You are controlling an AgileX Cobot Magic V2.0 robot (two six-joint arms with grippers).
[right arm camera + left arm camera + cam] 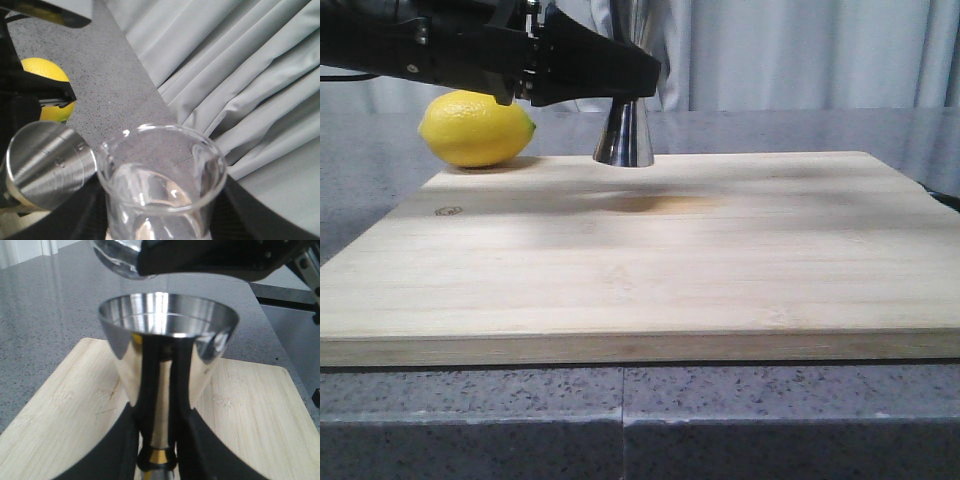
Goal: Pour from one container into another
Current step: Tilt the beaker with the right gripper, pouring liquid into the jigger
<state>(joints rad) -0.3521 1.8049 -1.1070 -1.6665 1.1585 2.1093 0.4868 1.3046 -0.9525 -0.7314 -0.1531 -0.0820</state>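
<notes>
The steel jigger (623,135) is held above the wooden board (650,260) near its back edge. My left gripper (620,85) reaches in from the left and is shut on it. In the left wrist view the fingers (105,460) pinch the jigger (165,325) at its gold band, the mouth facing up. The clear glass beaker (117,257) hangs tilted just above that mouth, held by my right gripper (225,257). In the right wrist view the beaker (160,170) fills the middle with my right gripper (160,222) shut on it. Its rim sits beside the jigger (45,165). I cannot tell what the beaker holds.
A yellow lemon (475,128) lies at the board's back left corner, close to the jigger and under the left arm; it also shows behind the arm as lemon (50,75). Grey curtains (240,75) hang behind the speckled grey counter (620,420).
</notes>
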